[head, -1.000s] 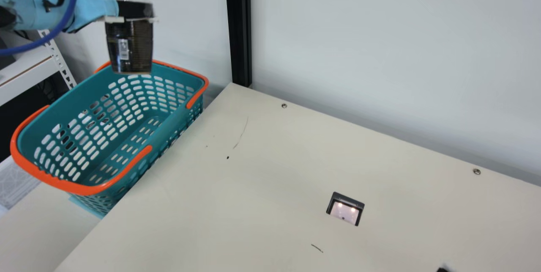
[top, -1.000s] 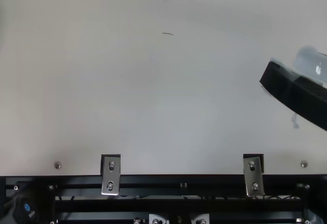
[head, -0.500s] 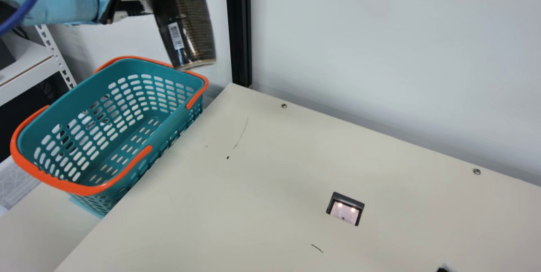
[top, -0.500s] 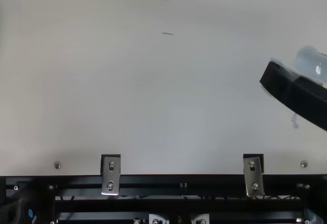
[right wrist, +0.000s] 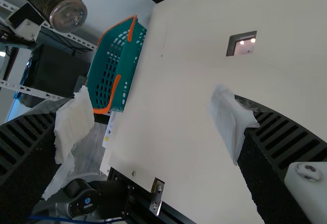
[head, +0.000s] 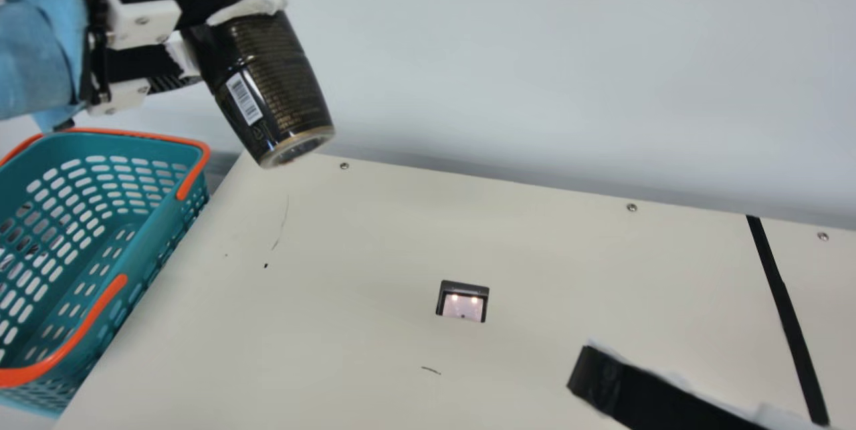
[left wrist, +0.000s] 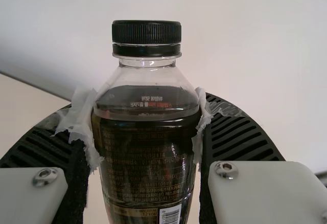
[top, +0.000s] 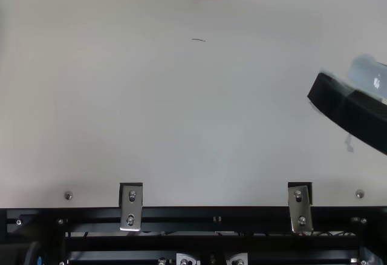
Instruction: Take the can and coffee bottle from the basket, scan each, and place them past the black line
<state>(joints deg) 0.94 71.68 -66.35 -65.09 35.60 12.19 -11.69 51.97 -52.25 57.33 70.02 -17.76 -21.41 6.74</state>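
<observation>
In the main view my left gripper (head: 224, 25) is shut on the dark coffee bottle (head: 277, 75), held in the air between the basket and the table's far left part. The bottle leans, its base pointing down to the right and its barcode visible. The left wrist view shows the bottle (left wrist: 145, 157) pinched between the pads of my left gripper (left wrist: 145, 127), black cap on. My right gripper (head: 642, 393) is low at the main view's right; in the right wrist view my right gripper (right wrist: 145, 124) stands open, nothing between its fingers. A lit scanner window (head: 463, 304) is set in the table.
The teal basket (head: 144, 243) with orange handles stands beyond the table's left edge. A black line (head: 784, 296) crosses the cream table (head: 348, 269) at the right. A pale wall rises behind. Metal brackets sit on the near edge in the top view.
My left gripper has carried the bottle away from above the basket, toward the table, and tilted it. The neck camera has turned to the right. My right arm keeps its place in the top view.
</observation>
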